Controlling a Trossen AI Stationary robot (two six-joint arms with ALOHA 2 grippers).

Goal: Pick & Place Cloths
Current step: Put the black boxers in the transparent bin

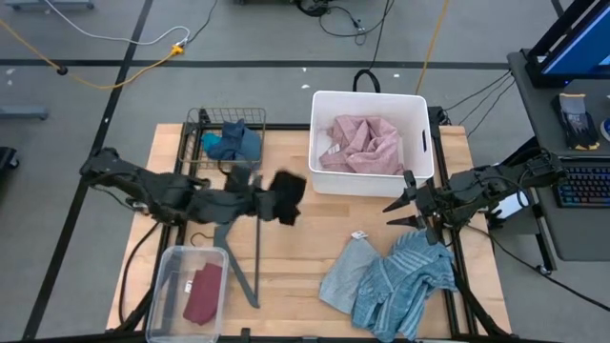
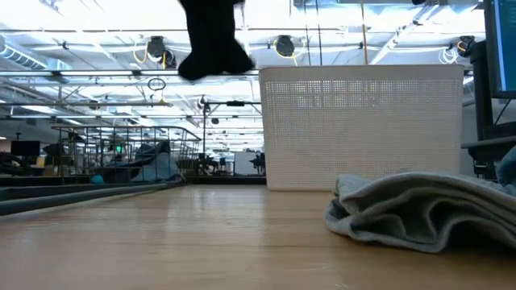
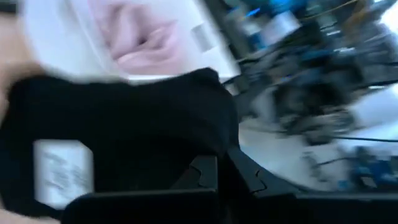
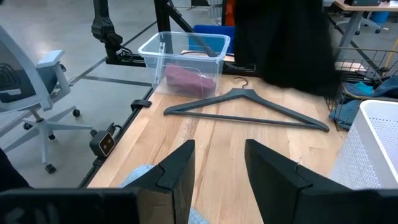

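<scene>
left arm: left gripper (image 1: pixel 270 198) is clamped on the black cloth (image 1: pixel 288 196), which hangs clear above the wooden table (image 1: pixel 286 276), left of centre.
right arm: right gripper (image 1: pixel 398 211) waits at the right side, just near of the bin; fingers stand partly apart and carry nothing.
step (judged): black cloth is in carry, probably bound for the clear plastic tub at the near-left, where the maroon cloth already lies.
risk 1: the cloth dangles low; if it is not lifted over the tub's wall it could snag on the rim or drape outside.
risk 2: the grip looks to be on one edge only, so a quick swing could pull the fabric free.
left side: clear plastic tub (image 1: pixel 168 286) at the near-left holds the maroon cloth (image 1: pixel 202 291); black wire basket (image 1: pixel 202 121) at the far left holds the teal cloth (image 1: pixel 232 144).
centre: grey plastic clothes hanger (image 1: pixel 243 257) lies flat, under the carry path.
right side: pale grey-blue cloth (image 1: pixel 343 276) and blue striped cloth (image 1: pixel 405 276) lie touching on the near-right table, not yet picked.
</scene>
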